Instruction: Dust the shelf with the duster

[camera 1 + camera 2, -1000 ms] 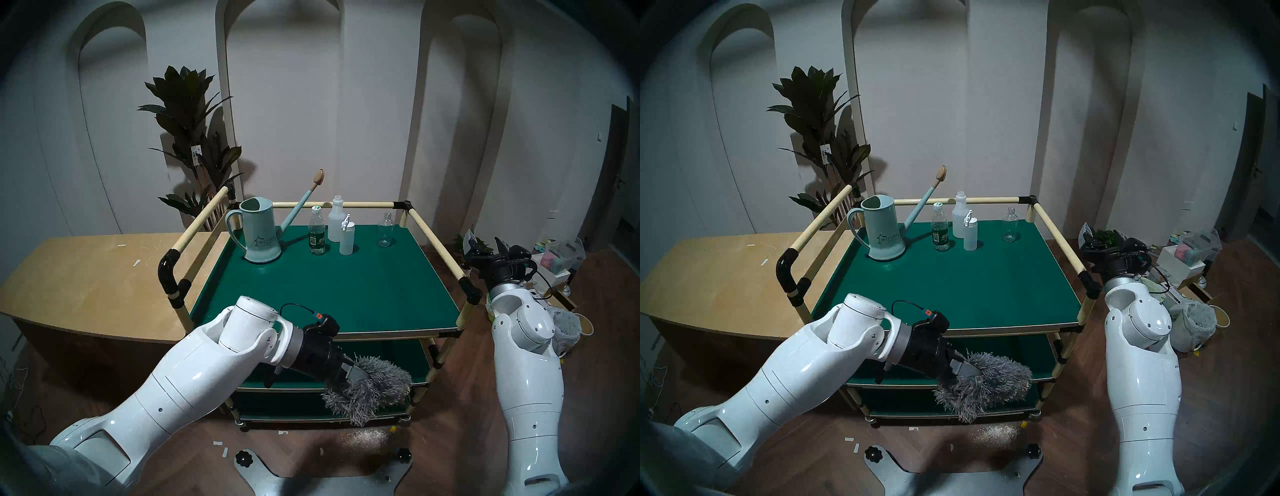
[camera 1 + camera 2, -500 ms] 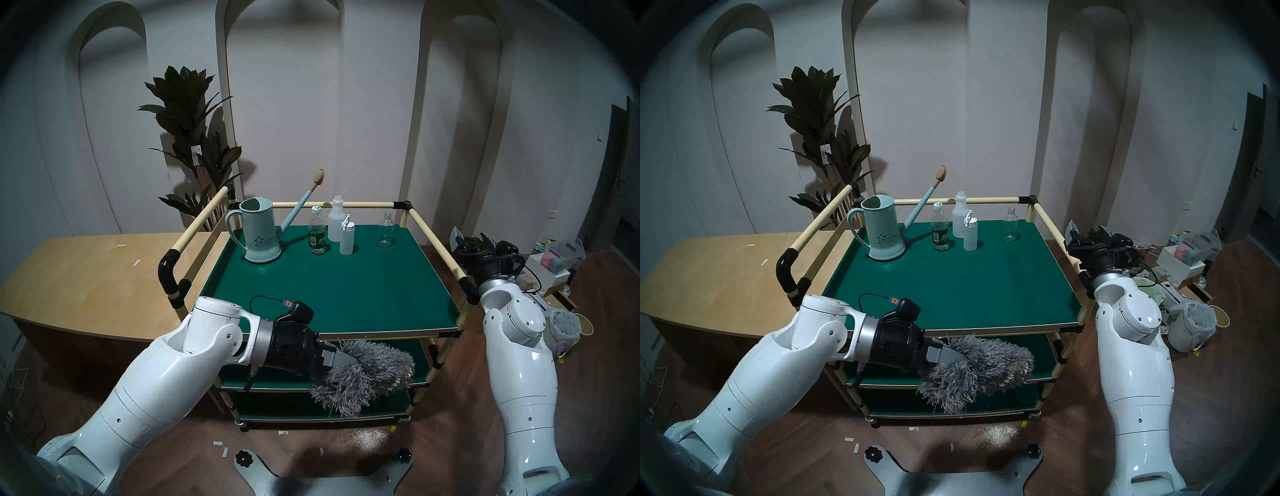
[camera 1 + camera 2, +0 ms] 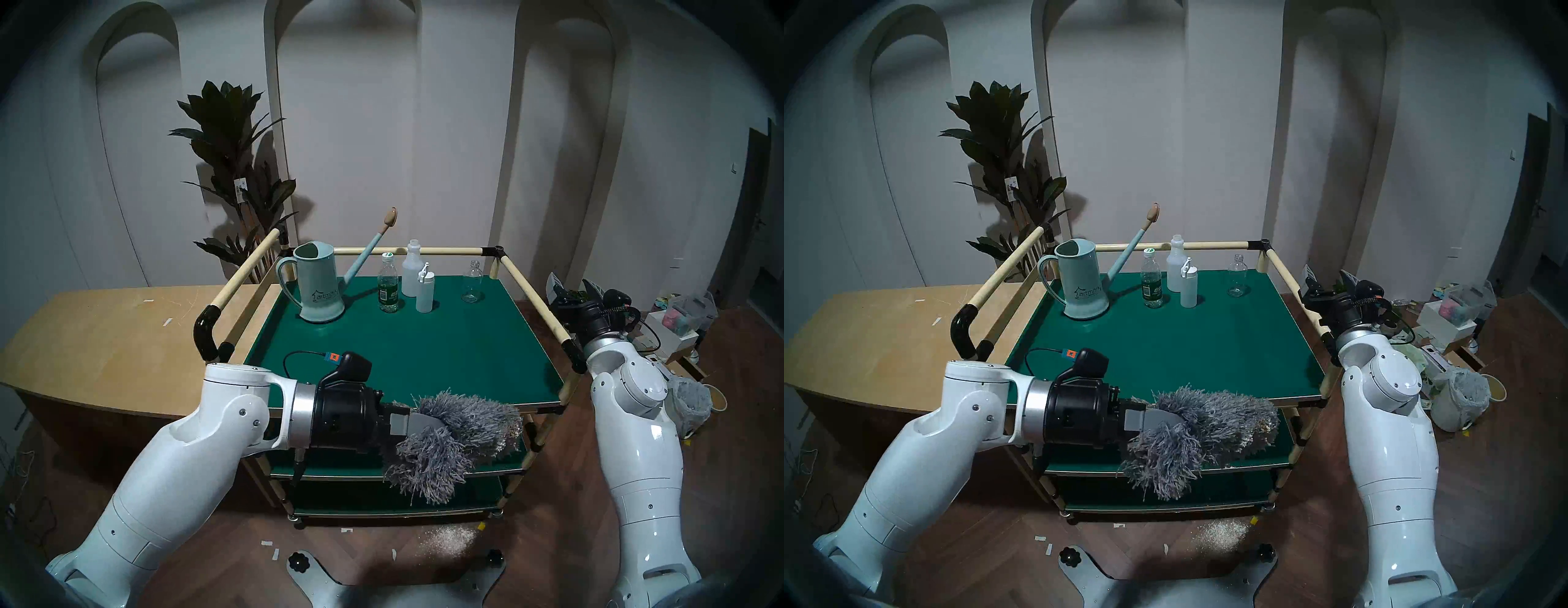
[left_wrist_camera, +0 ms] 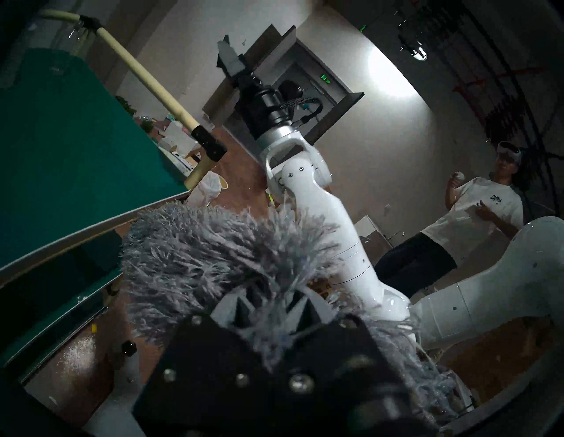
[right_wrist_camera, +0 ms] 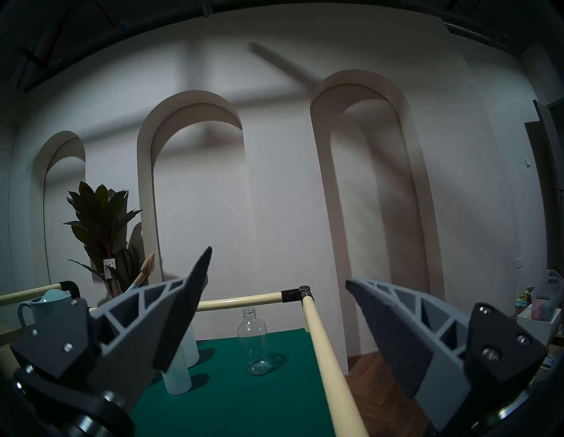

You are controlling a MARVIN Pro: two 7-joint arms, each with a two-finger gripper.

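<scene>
- since the earlier frames the left gripper [image 3: 418, 424] has risen with the duster [image 3: 456, 437], from level with the middle tier up to the front edge of the shelf [image 3: 407, 356]; it has also shifted toward the view's left.
- left gripper: jaws clamped on the duster near its handle end; the grey shaggy head sticks out to the right and droops below the fingers.
- duster position: in front of the shelf's near edge, its top fringe level with that edge; contact with the green board cannot be told.
- in the left wrist view the duster [image 4: 219, 262] fills the centre, with the shelf [image 4: 70, 146] at the left.
- right gripper [image 3: 575, 288]: jaws wide apart, holding nothing; it hangs just outside the shelf's right rail [image 5: 323, 360], only slightly nearer it than before.
- at the back of the shelf stand a watering can [image 3: 318, 286], a water bottle [image 3: 388, 284], two white bottles [image 3: 418, 280] and an empty clear bottle [image 3: 471, 282], all upright and well apart from the duster.
- white powder [image 3: 445, 541] lies on the wooden floor in front of the cart.
- a tan table [image 3: 106, 344] stands at the cart's left.
</scene>
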